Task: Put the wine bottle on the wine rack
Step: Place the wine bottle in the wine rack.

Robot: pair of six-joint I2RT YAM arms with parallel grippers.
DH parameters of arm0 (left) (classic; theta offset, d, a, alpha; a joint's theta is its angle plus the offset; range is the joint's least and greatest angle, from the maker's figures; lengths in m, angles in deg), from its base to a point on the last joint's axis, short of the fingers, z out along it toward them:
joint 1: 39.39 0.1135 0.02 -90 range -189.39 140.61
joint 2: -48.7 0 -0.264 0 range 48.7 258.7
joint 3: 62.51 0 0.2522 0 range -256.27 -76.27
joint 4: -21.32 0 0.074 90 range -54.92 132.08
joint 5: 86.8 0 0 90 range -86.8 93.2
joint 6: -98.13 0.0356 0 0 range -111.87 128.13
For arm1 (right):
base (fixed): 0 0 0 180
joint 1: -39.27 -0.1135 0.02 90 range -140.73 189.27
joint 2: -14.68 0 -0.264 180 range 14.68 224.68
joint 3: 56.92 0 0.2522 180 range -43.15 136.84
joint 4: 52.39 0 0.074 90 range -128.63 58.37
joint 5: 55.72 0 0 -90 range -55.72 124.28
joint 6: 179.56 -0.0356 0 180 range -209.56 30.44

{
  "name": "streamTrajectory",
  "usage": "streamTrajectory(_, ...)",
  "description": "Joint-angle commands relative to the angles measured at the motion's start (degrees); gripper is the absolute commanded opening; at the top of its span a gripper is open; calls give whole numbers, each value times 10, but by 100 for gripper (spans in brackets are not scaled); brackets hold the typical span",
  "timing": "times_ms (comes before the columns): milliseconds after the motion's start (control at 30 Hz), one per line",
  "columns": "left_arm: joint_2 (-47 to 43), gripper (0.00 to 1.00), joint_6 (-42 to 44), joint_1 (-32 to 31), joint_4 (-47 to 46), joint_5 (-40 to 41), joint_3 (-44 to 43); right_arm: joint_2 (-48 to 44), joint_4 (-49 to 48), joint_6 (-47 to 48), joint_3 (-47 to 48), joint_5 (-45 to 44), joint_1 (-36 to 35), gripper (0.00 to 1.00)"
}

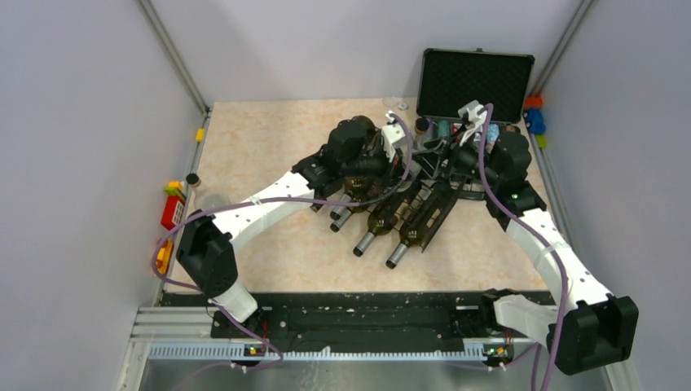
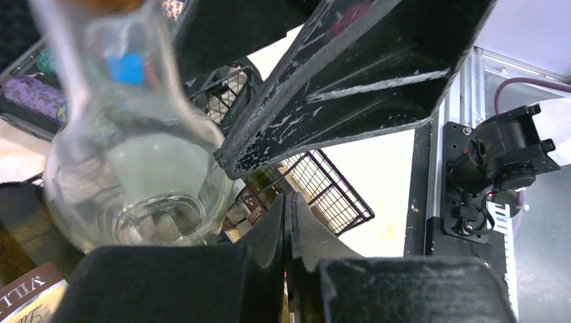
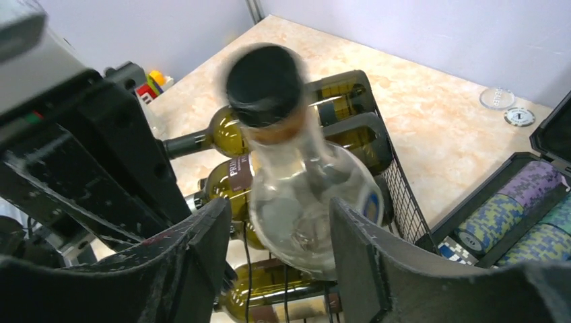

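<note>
The wine bottle (image 3: 296, 195), clear glass with a black cap and blurred, hangs neck-up between my right gripper's (image 3: 277, 205) fingers. The right finger overlaps it and a gap shows beside the left finger (image 3: 202, 249), so these jaws stand open. Below it is the black wire wine rack (image 3: 404, 202), with several green bottles (image 3: 229, 131) lying in its cradles. In the left wrist view the clear bottle (image 2: 135, 168) is to the left of my left gripper (image 2: 289, 202), which is shut on nothing. From above, both arms meet over the rack (image 1: 440, 204).
A black foam-lined case (image 1: 477, 81) stands open at the back right with poker chips (image 3: 512, 208) in it. Small toys lie at the left edge (image 1: 173, 208) and back right (image 1: 534, 114). A small clear dish (image 3: 497, 98) sits on the table.
</note>
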Motion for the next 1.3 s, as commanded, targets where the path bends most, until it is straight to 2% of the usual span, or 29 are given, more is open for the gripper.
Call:
streamTrajectory(0,7,0,-17,1,-15,-18,1,-2,-29,-12,2,7,-3,54)
streamTrajectory(100,5,0,-10,1,-11,-18,3,-2,-26,-2,6,8,-4,53)
streamTrajectory(267,-4,0,-2,1,-4,-14,6,-3,-24,22,13,8,-4,63)
streamTrajectory(400,-12,0,23,1,4,-9,7,2,-31,33,22,20,-6,68)
streamTrajectory(633,-22,4,42,1,12,1,8,26,-41,61,46,11,-32,67)
streamTrajectory(767,-26,5,47,2,16,6,11,41,-48,81,55,0,-48,60)
streamTrajectory(867,-30,5,52,2,15,9,15,48,-45,91,61,-6,-53,50)
streamTrajectory(1067,-34,8,54,3,18,12,13,51,-46,110,66,-14,-56,21)
streamTrajectory(1167,-39,12,63,4,29,18,8,50,-33,138,83,-19,-59,0)
streamTrajectory(1267,-48,19,73,7,46,30,-1,50,-3,173,112,-34,-65,0)
